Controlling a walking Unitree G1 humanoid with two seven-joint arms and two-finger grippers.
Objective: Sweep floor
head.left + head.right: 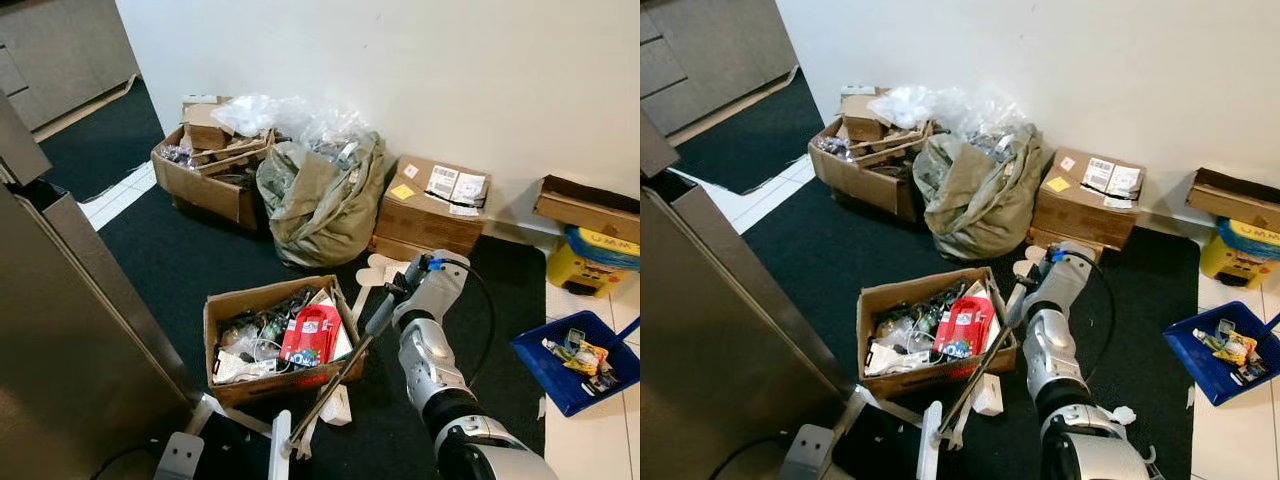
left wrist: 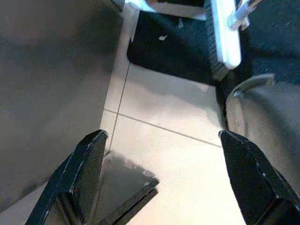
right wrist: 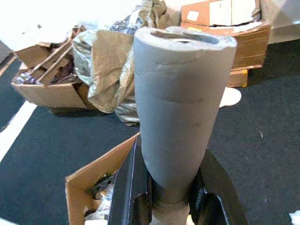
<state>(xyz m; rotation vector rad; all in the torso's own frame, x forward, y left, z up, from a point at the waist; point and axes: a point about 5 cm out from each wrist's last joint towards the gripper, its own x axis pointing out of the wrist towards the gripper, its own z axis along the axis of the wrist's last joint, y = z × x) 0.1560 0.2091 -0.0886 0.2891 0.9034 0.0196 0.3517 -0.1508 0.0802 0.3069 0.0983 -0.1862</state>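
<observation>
Two grippers: one at work, one idle.
Right gripper [image 3: 166,187]: clamped on the grey foam grip of the broom handle [image 3: 180,103]; a black finger presses each side of the grip's lower end, and the foam reaches out past the fingertips.
Right arm [image 1: 432,340]: silver, stretched forward over the dark carpet [image 1: 190,260], its wrist just right of the open cardboard box [image 1: 282,340].
Broom [image 1: 335,385]: its thin metal shaft slants from the gripper down and toward the robot's left, passing the right front corner of the box.
Broom head [image 2: 224,33]: white with dark bristles, low on the floor by the carpet edge, near the robot's feet and well below the holding hand.
Left gripper [image 2: 161,178]: fingers spread wide and grasping nothing, hanging over pale floor tiles [image 2: 159,159] beside a grey cabinet side [image 1: 70,330].
Open cardboard box: full of mixed clutter, including a red packet [image 1: 312,333].
Against the white wall: a second box of clutter [image 1: 210,165], an olive sack [image 1: 320,205], a closed carton with labels [image 1: 430,205].
Blue tray [image 1: 560,370]: on the tiles to the right, holding scraps, well apart from the broom.
</observation>
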